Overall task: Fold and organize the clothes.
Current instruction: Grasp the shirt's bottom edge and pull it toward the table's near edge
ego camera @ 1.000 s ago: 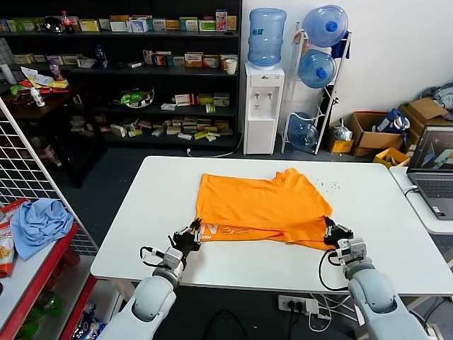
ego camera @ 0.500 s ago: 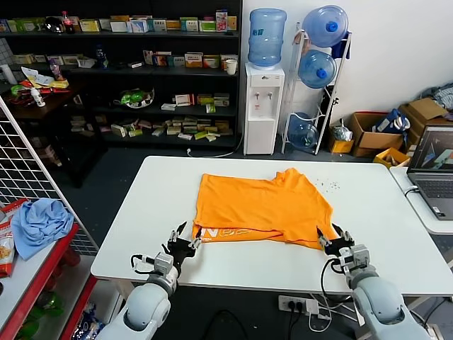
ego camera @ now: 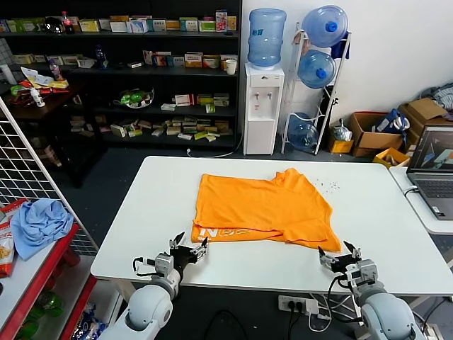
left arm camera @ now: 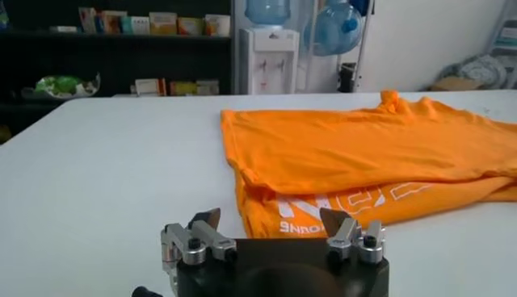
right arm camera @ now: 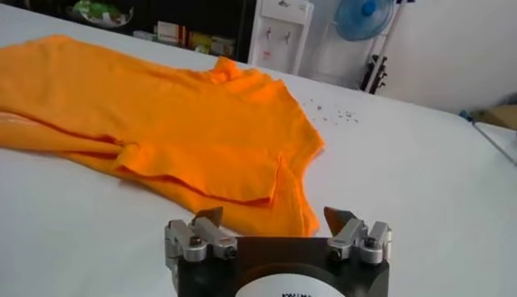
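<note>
The orange T-shirt lies folded over on the white table, with white lettering showing along its near strip. My left gripper hovers open just short of the shirt's near left corner, nothing between its fingers. My right gripper is open too, just off the near right corner. In the left wrist view the shirt lies ahead of the open left gripper. The right wrist view shows the shirt's hem ahead of the open right gripper.
A laptop sits on a side table at the right. A light blue cloth lies on a red rack at the left. Shelves and a water dispenser stand behind the table. Small specks dot the table beyond the shirt.
Both grippers let go of the shirt's near edge, opened, and pulled back toward me. The near strip of the shirt settled flat on the table.
</note>
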You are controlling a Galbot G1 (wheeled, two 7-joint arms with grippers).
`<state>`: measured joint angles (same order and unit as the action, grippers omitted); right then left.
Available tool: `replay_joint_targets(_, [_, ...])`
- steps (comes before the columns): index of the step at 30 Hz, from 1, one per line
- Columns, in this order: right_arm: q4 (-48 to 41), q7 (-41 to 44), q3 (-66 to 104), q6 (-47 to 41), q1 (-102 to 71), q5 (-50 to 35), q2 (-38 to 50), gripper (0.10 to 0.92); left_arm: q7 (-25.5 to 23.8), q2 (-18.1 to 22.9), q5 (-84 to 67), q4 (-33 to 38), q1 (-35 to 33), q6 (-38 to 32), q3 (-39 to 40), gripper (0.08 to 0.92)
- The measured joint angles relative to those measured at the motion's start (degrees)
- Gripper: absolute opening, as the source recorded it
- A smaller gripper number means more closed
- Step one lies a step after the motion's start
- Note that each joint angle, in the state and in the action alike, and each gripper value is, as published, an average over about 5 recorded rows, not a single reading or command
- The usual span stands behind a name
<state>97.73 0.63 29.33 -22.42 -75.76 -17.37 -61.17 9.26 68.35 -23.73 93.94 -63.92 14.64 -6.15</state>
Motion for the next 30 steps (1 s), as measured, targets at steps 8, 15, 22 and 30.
replay_joint_targets(8, [-1.3, -0.5, -0.4, -0.5, 0.2, 0.2, -0.5, 0.455, -0.4, 0.5, -1.3, -2.2, 1.2, 1.0, -0.1, 0.622])
replay_joint_targets(15, [-1.7, -1.0, -0.2, -0.8, 0.0, 0.4, -0.4, 0.255, -0.7, 0.4, -1.8, -3.2, 1.3, 1.3, -0.2, 0.423])
replay_joint_targets(22, [-0.5, -0.9, 0.4, -1.5, -1.3, 0.6, 0.5, 0.125, -0.7, 0.2, -1.7, -2.7, 0.6, 1.1, -0.4, 0.215])
replay_joint_targets(30, [2.5, -0.7, 1.9, -2.1, -4.2, 0.6, 2.5, 0.125, -0.1, -1.2, -1.8, -0.5, -1.0, 1.6, -0.6, 0.099])
